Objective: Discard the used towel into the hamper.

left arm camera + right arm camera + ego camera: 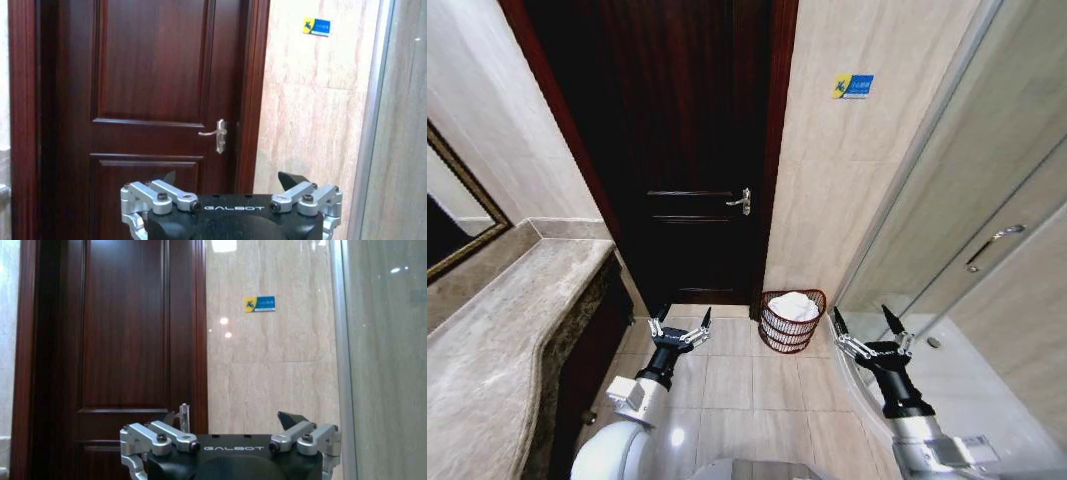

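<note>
The small round dark red-brown hamper (791, 321) of thin open bars stands on the pale tiled floor (727, 385), set against the beige marble-tiled wall (847, 200) and just beside the dark wooden door (682, 150) on its handle side. A crumpled white towel (795, 306) lies inside the hamper, heaped up to about its rim.

The left tool (679, 328) hangs over the floor near the hamper, on the door side of it, released, with its two dark fingertips spread wide and nothing between them. In the left wrist view the same tool (230, 178) points toward the door, its fingers apart, with the silver lever handle (217, 134) of the door beyond it.

The right tool (867, 324) hangs near the hamper on the opposite side, also released and holding nothing, close to the glass shower panel (967, 180). In the right wrist view this tool (233, 417) faces the tiled wall, fingers spread, and a small blue and yellow sticker (259, 303) sits high on that wall, well above the hamper's spot.

Well apart from the hamper, past the door, a grey-brown marble counter (497, 340) runs along the wall, with the corner of a gold-framed mirror (462, 215) above it. Neither tool touches the hamper or the towel.
</note>
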Tool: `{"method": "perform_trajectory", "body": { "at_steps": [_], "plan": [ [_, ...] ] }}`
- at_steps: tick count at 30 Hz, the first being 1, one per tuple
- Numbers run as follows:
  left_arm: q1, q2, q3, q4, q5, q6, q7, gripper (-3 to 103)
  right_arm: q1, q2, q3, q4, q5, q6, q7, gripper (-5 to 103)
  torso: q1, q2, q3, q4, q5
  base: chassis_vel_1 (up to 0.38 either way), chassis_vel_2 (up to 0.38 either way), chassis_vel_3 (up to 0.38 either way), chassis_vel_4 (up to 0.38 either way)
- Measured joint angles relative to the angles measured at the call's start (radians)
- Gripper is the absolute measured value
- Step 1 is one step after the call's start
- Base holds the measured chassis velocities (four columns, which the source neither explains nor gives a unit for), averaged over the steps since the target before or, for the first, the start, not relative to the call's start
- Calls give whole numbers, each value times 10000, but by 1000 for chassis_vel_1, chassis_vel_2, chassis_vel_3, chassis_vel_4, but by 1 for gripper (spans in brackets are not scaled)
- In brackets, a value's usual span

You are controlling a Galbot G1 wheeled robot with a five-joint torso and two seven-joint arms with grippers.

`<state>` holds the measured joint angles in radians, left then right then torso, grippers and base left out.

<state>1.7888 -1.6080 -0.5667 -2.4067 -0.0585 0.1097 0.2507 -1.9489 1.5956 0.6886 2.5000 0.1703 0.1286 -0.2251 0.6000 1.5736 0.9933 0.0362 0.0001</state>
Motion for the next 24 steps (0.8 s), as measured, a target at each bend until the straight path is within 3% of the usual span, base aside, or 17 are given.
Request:
{"method": "perform_trajectory", "body": {
  "at_steps": [24],
  "plan": [
    [0, 0, 0, 0, 0, -1, 0, 100, 0, 0, -1, 0, 0, 0, 0, 100, -4, 1, -2, -1, -2, 101, -138, -105, 140]
  ]
}}
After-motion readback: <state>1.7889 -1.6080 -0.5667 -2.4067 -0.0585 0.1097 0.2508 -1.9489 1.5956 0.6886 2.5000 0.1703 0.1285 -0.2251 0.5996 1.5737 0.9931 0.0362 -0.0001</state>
